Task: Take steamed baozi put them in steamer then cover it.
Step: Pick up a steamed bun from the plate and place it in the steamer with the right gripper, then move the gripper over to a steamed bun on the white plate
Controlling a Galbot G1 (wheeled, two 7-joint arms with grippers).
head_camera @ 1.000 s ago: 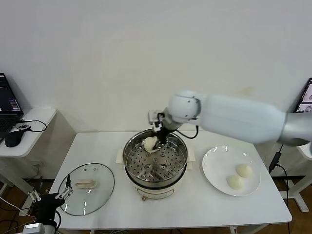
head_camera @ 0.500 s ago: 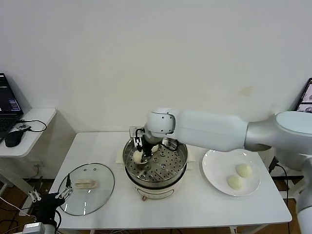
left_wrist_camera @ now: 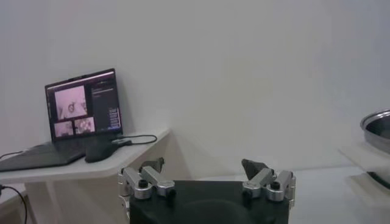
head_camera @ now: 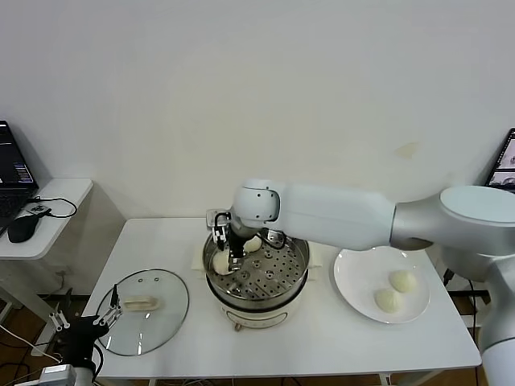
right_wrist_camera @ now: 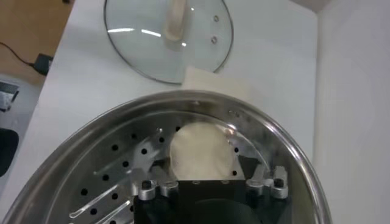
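- The right pincer [head_camera: 224, 251] has come down into the left side of the steamer [head_camera: 256, 273] and has just let go. One second ago it carried a bun above the tray; now its fingers stand wide apart and hold nothing.
- The released baozi [right_wrist_camera: 201, 151] lies on the perforated tray, between the open fingers in the right wrist view. I cannot tell whether the fingers are touching it or are just beside it.
- A second bun [head_camera: 253, 243] is in the steamer too, at the far side, partly hidden behind the right arm.
- Two more buns, one [head_camera: 403, 281] and another [head_camera: 387, 300], wait on the white plate [head_camera: 354, 277], to the right of the steamer on the counter [head_camera: 322, 342].
- So, in my judgement, the task is about half done: two buns are in, two are left, and the covering is not yet started.
- The cover [head_camera: 145, 310] lies flat on the counter to the left of the steamer, handle up, close beside the pot.
- The left pincer [head_camera: 80, 326] is parked well up at the near left corner of the counter, just beside the near edge of the cover. Its fingers are fully spread and empty.
- The next move probably calls for lifting the right pincer straight up, so that it does not push the fresh bun, and then going to the plate.
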